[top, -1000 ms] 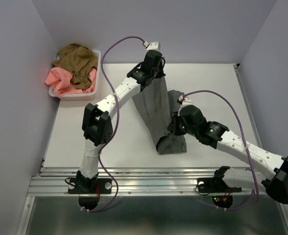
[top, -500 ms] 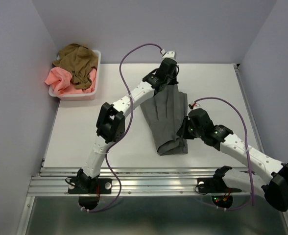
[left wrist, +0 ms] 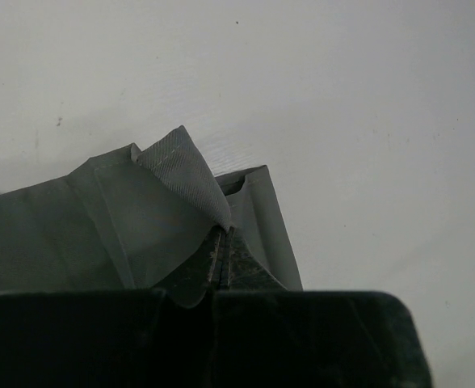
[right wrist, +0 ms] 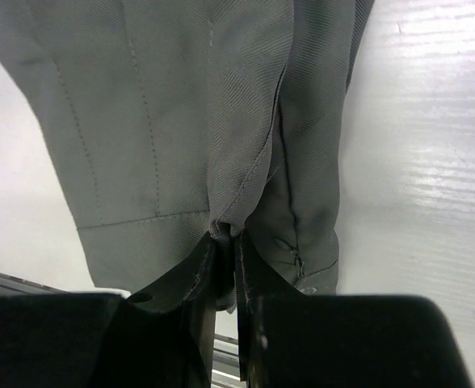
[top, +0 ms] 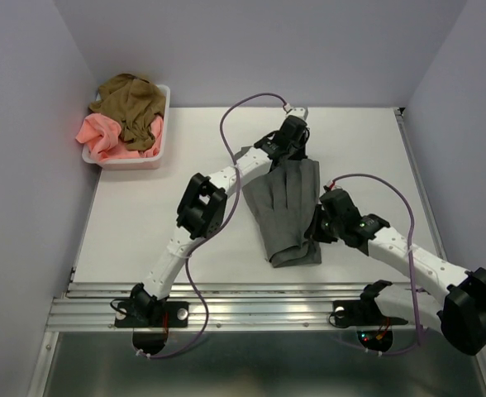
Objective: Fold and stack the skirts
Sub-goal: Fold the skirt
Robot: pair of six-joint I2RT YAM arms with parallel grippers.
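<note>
- now my left gripper (left wrist: 221, 242) is pressed together on the far edge of the grey skirt (top: 284, 207), with a hemmed corner flapped over my fingertips.
- my right gripper (right wrist: 225, 242) pinches a gathered fold on the skirt's near right side, close to the front edge of the table (top: 144, 215).
- the grey skirt stretches between my two grippers at mid-table, running from far to near.
- the olive-brown skirt (top: 131, 103) and salmon-pink skirt (top: 98, 132) are heaped in the white basket (top: 164, 124) at the far left corner, well apart from both grippers.
- against a second ago, my left gripper has come rightward and nearer, my right gripper has slid right, and the grey cloth spreads wider over the table.
</note>
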